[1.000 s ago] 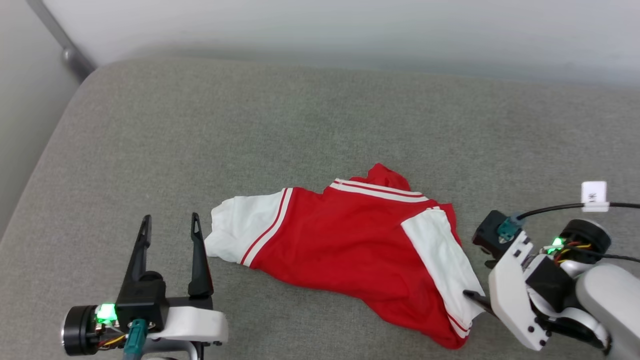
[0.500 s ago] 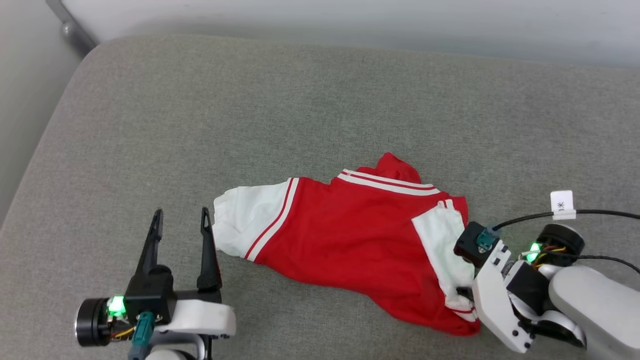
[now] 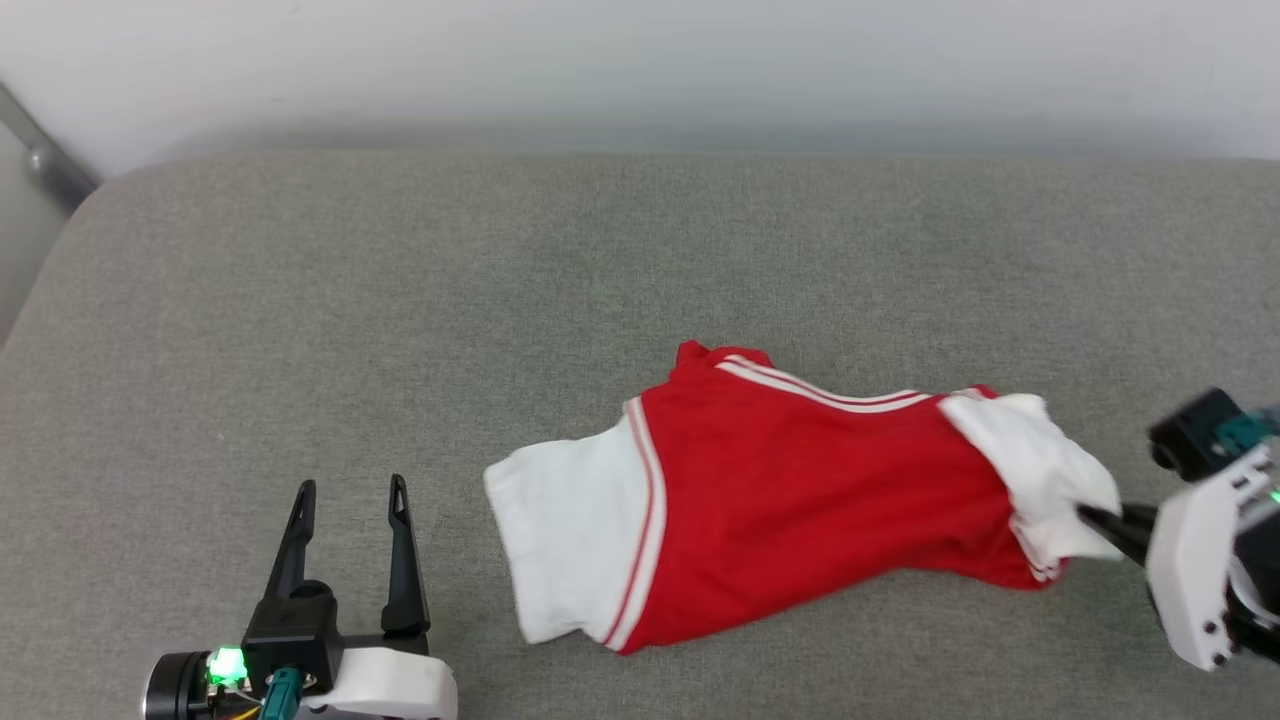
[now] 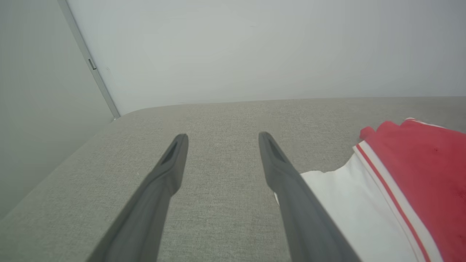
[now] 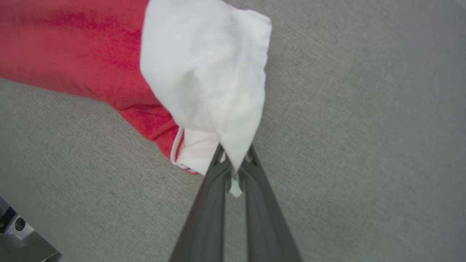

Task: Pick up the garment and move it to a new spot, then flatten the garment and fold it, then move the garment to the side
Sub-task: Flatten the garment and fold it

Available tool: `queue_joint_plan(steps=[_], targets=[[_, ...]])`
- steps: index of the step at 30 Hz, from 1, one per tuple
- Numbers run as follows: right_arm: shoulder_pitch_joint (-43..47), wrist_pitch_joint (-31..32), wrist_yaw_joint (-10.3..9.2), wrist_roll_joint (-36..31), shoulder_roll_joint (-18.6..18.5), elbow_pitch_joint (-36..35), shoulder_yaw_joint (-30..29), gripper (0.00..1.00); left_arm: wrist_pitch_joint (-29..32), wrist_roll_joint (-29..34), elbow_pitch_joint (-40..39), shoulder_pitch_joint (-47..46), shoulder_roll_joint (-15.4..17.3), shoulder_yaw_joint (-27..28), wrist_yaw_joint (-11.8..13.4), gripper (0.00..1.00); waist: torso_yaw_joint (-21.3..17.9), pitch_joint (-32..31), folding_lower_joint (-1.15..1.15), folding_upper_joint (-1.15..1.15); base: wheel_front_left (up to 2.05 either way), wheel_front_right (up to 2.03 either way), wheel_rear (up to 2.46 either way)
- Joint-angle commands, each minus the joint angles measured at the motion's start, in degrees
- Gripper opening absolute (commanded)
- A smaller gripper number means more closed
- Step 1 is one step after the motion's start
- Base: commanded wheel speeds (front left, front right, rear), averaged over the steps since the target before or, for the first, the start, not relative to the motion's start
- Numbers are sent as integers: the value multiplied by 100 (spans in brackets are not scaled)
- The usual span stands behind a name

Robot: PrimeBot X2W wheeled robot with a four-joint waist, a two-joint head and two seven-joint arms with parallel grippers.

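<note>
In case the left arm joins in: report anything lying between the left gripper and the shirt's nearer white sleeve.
Nothing visible does. The left gripper stands open over bare grey cushion, and that cushion alone separates it from the nearer white sleeve of the garment. The right gripper is shut on the far sleeve.

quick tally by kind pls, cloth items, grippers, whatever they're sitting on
garment: 1
grippers: 2 (left gripper, jaws open; right gripper, jaws pinching the garment's white sleeve)
grey cushion: 1
total: 4
</note>
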Motion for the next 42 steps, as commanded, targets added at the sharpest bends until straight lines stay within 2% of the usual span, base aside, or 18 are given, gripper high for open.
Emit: queue_joint_plan(steps=[1, 5, 8, 11, 12, 13, 14, 21, 27, 29, 30, 34, 38, 42], targets=[[151, -36, -7, 84, 21, 110, -76, 0, -14, 48, 11, 43, -30, 41, -24, 100, -22, 38, 0, 0, 0, 0, 0], [664, -140, -6, 194, 114, 761, -398, 0, -14, 121, 77, 2, -119, 92, -139, 100, -14, 116, 0, 0, 0, 0, 0], [979, -138, -5, 265, 311, 1120, -420, 0, -14, 162, 134, -14, -183, 149, -212, 100, -6, 138, 0, 0, 0, 0, 0], [1089, -400, -5, 184, 485, 1320, -550, 0, -14, 201, 173, 10, -236, 231, -266, 100, -23, 118, 0, 0, 0, 0, 0], [1060, -504, -6, 148, 526, 1358, -616, 20, -14, 208, 190, 34, -245, 252, -275, 100, -38, 97, 0, 0, 0, 0, 0], [1037, -634, -6, 84, 542, 1378, -707, 53, -14, 227, 215, 61, -258, 266, -287, 100, -48, 67, 0, 0, 0, 0, 0], [1010, -786, -9, 16, 541, 1394, -825, 100, -14, 246, 234, 88, -268, 278, -312, 100, -60, 34, 0, 0, 0, 0, 0], [1138, -1402, -6, -571, 328, 1030, -1539, 100, -14, 352, 291, 206, -318, 385, -408, 100, -153, -233, 0, 0, 0, 0, 0], [1182, -1067, -5, -1082, 19, 9, -2348, 100, -14, 453, 212, 285, -351, 450, -452, 100, -211, -301, 0, 0, 0, 0, 0], [1059, -705, -5, -1220, -66, -467, -2473, 100, -14, 479, 190, 275, -360, 455, -481, 100, -215, -277, 0, 0, 0, 0, 0], [824, 44, -5, -1322, -227, -1090, -2423, 100, -14, 526, 165, 204, -375, 456, -502, 100, -190, -206, 0, 0, 0, 0, 0], [419, 1351, -5, -1070, -431, -1640, -1996, 100, -14, 598, 146, 77, -410, 415, -537, 100, -94, -51, 0, 0, 0, 0, 0], [10, 2404, -5, -897, -408, -1661, -1516, 100, -14, 657, 126, -62, -451, 386, -547, 100, 35, 132, 0, 0, 0, 0, 0], [-286, 2893, -5, -861, -126, -1286, -1197, 100, -14, 671, 118, -164, -494, 350, -554, 100, 163, 321, 0, 0, 0, 0, 0]])
